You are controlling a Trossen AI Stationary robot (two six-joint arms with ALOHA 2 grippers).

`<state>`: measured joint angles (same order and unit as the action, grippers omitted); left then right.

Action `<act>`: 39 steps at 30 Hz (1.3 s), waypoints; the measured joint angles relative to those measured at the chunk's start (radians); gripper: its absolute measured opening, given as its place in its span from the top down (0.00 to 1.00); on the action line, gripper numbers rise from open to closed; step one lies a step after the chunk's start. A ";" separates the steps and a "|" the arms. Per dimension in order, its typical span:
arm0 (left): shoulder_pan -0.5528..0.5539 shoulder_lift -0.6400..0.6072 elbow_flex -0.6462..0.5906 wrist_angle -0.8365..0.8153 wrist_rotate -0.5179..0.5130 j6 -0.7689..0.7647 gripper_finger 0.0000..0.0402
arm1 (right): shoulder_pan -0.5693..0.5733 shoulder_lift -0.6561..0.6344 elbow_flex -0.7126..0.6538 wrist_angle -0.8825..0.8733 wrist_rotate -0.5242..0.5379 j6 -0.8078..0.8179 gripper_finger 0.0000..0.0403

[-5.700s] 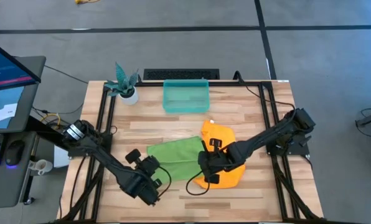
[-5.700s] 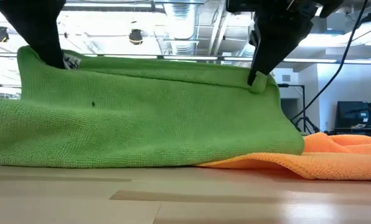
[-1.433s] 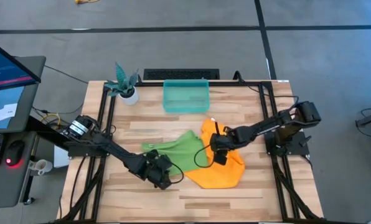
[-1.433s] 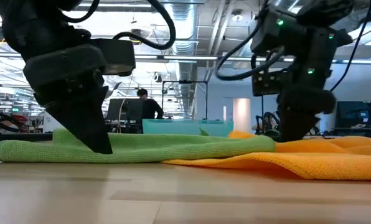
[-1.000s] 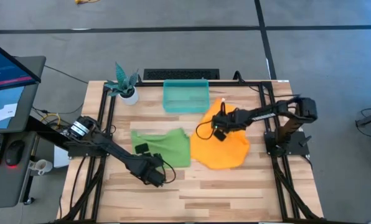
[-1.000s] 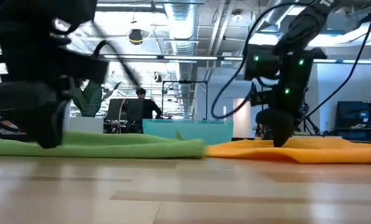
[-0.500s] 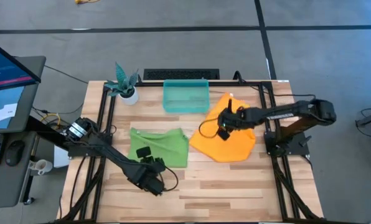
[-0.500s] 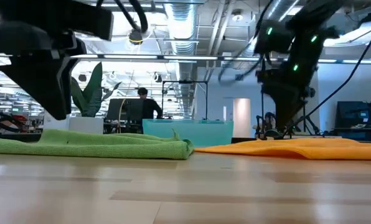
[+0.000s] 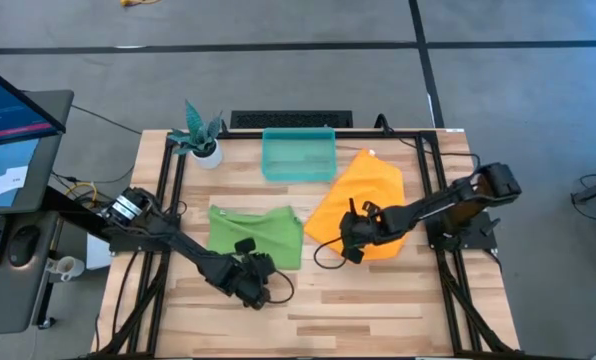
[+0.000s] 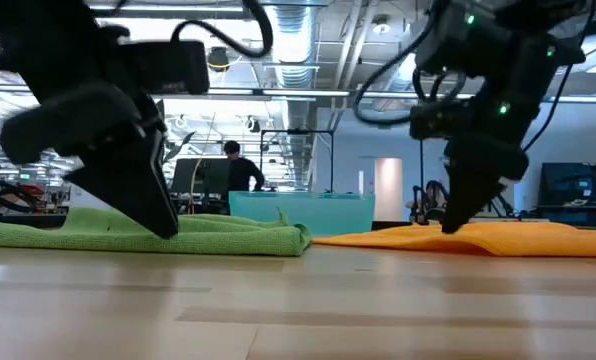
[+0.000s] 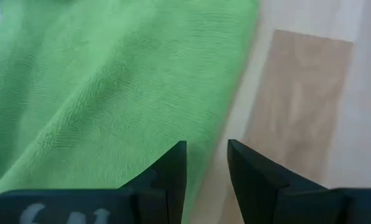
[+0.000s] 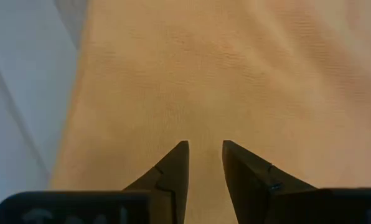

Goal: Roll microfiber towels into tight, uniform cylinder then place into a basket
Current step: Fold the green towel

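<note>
The left gripper hangs at the near edge of the green towel, fingers slightly parted and grasping nothing. The right gripper sits over the near corner of the orange towel, jaws likewise a little apart and empty. Half a second ago the right gripper was farther back on the orange towel; it has come nearer, and both towels now lie flat and apart. The basket stands at the table's far edge, nothing visible inside.
</note>
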<state>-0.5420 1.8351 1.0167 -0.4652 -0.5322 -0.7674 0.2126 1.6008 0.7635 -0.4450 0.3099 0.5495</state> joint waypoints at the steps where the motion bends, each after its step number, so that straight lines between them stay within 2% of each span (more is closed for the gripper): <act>1: 0.008 0.000 -0.012 0.017 0.019 0.000 0.73 | -0.007 0.013 0.001 -0.004 0.000 0.000 0.70; 5: 0.028 -0.006 -0.061 0.101 0.089 -0.001 0.73 | -0.055 0.049 0.006 -0.055 0.011 0.003 0.70; 10: 0.022 -0.005 -0.073 0.173 0.110 -0.001 0.73 | -0.134 0.065 0.008 -0.143 0.049 0.029 0.70; 15: 0.016 0.001 -0.074 0.376 0.229 -0.052 0.73 | -0.216 0.055 0.004 -0.215 0.093 0.029 0.70; 20: 0.023 0.002 -0.071 0.481 0.221 -0.087 0.73 | -0.275 0.042 0.003 -0.282 0.089 0.026 0.70; 24: 0.032 -0.009 -0.034 0.405 0.241 -0.049 0.73 | -0.269 0.018 -0.003 -0.326 0.080 0.021 0.70; 28: 0.032 -0.075 0.022 0.211 0.213 -0.006 0.73 | -0.215 -0.039 -0.002 -0.328 0.069 0.022 0.70; 34: 0.003 -0.271 0.053 -0.096 0.053 -0.057 0.73 | -0.102 -0.165 -0.002 -0.304 0.079 0.042 0.70; 39: -0.057 -0.449 -0.010 -0.254 -0.120 -0.194 0.73 | -0.018 -0.271 -0.002 -0.213 0.116 0.043 0.70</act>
<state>-0.5989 1.3863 1.0067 -0.7192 -0.6520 -0.9614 0.1950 1.3294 0.7620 -0.6576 0.4259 0.5927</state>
